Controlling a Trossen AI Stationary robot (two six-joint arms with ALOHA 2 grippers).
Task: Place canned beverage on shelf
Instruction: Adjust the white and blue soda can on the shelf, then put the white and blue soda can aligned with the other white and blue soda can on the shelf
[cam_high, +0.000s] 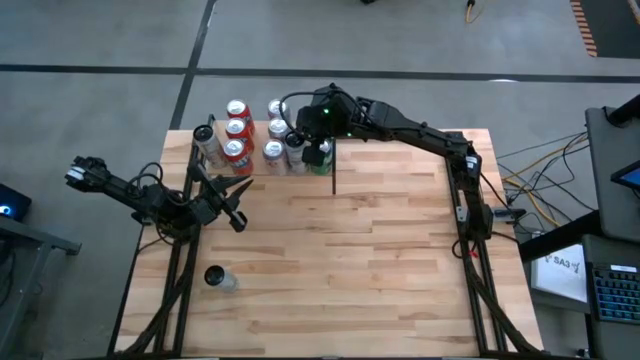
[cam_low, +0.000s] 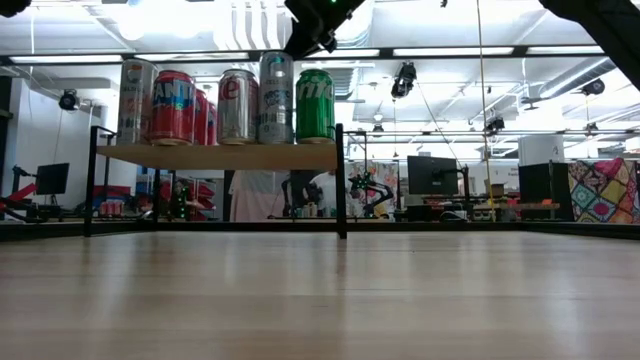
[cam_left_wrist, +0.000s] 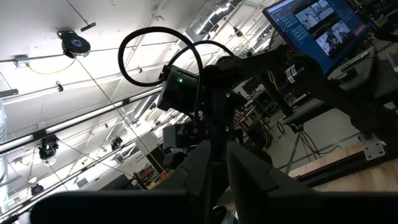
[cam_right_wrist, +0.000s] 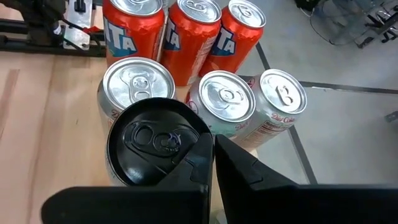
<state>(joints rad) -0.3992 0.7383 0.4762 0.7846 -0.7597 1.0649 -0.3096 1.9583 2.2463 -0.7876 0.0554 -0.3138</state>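
The shelf (cam_low: 220, 155), a light wood board on black posts, stands at the table's far left of centre and carries several upright cans: red ones (cam_right_wrist: 180, 37), silver ones (cam_right_wrist: 137, 81), a black-lidded one (cam_right_wrist: 155, 140) and a green one (cam_low: 315, 105). My right gripper (cam_right_wrist: 214, 146) is shut just above the cans, its tips at the black-lidded can's rim; in the low view it (cam_low: 315, 25) hangs over the shelf's right end. My left gripper (cam_high: 238, 215) is shut on nothing, raised over the table's left side. My right gripper's shut fingertips (cam_right_wrist: 230, 155) stand by the rim (cam_right_wrist: 198, 134) of the black-lidded can, slanting down from the table's right. Whether they touch it, I cannot tell.
A single dark-topped can (cam_high: 218, 278) sits on the tabletop near the left front, close to the left arm's frame. The wide plank tabletop (cam_high: 380, 260) stretches between the two arm stands. A black shelf post (cam_high: 333, 170) stands right below the right gripper.
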